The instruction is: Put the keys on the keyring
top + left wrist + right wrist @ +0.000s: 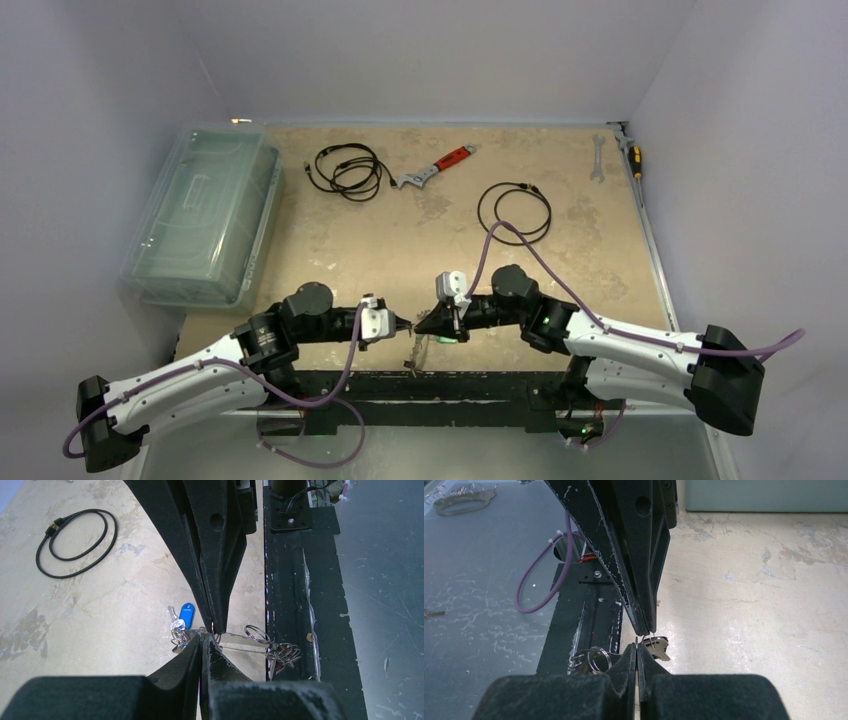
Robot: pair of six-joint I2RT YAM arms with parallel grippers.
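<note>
My two grippers meet tip to tip just above the table's front edge. The left gripper (403, 324) (202, 636) and the right gripper (420, 325) (637, 646) both have their jaws pressed together. Each pinches the thin wire of the keyring (650, 639) (243, 649). A silver key (658, 648) hangs on that wire at the tips. A blue-tagged key (186, 614) with small rings lies just beyond the left fingers. Another bunch of keys on split rings (282, 655) (591, 661) hangs over the black front rail.
A clear plastic box (205, 215) stands at the left. Two black cable coils (347, 170) (514, 210) and a red-handled wrench (437, 167) lie further back. A spanner (597, 158) and a screwdriver (632, 160) lie at the back right. The black rail (420, 385) runs below the grippers.
</note>
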